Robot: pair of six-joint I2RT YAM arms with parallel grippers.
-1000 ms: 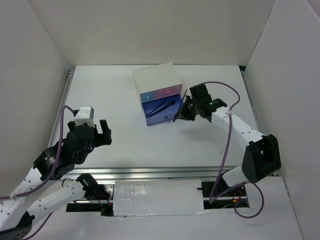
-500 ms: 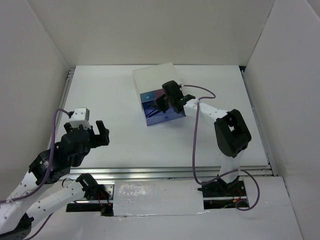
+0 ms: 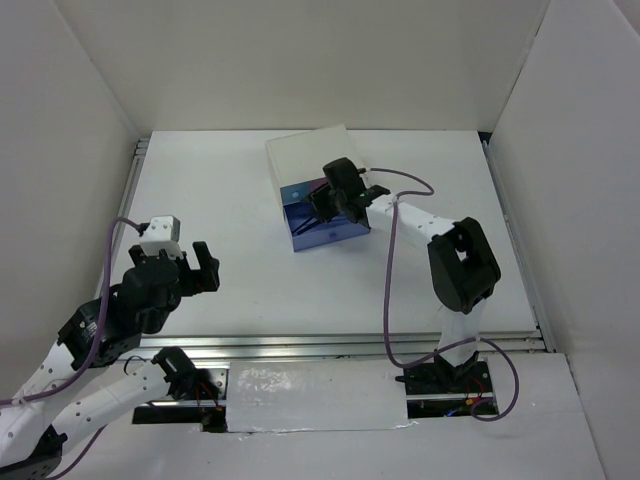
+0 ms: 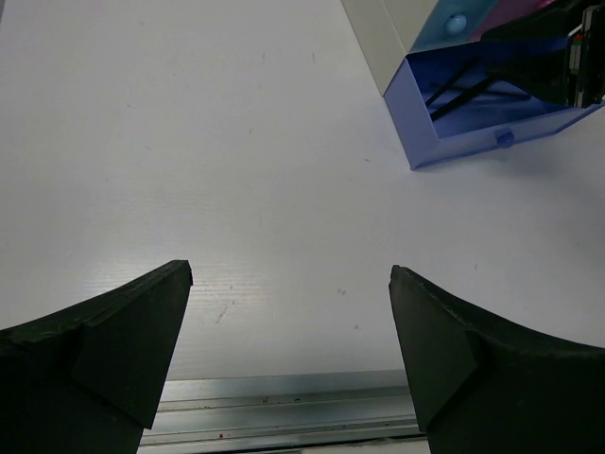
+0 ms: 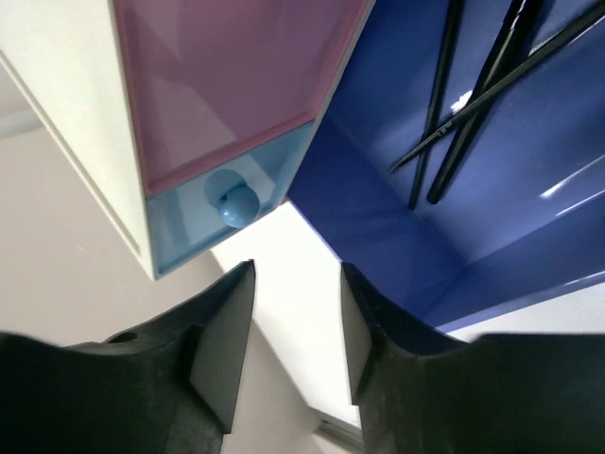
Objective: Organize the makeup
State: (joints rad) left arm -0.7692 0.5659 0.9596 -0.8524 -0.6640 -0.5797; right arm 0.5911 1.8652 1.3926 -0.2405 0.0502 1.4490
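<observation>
Nearest the bases, well short of the white drawer box point(image 3: 305, 150), my left gripper point(image 4: 290, 272) hovers over the bare surface point(image 4: 236, 142). Its jaws are spread wide and hold nothing.

Beyond it, the dark-blue drawer point(image 4: 492, 142) stands pulled out from the bottom of the box toward the arms. The thin black brushes point(image 5: 482, 95) lie crossed on its floor, so the makeup I can see is already inside. No compact, jar, pencil or tube shows in any view.

My right gripper point(image 5: 296, 274) hangs over the open drawer at the box's front face. Its jaws are parted by a narrow gap with nothing between them. The wrist view shows the light-blue drawer's knob point(image 5: 236, 201) just ahead and the pink drawer point(image 5: 227, 85) beside it, both pushed in.

I judge the step in hand to be finishing the brush deposit and backing the right gripper away. To do it well:
- **Clear the drawer.** I would lift the right jaws straight up out of it so no brush handle is dragged along.
- **Check the brushes.** No tip should overhang the drawer's front wall.
- **Push squarely.** To shut the drawer later, I would press on the middle of that front wall, along the drawer's own slide line. The box sits skewed to the surface's edges, and an off-axis push would likely turn the whole box instead.
- **Brace if needed.** The left arm could hold the box's far side if it starts to slide.
</observation>
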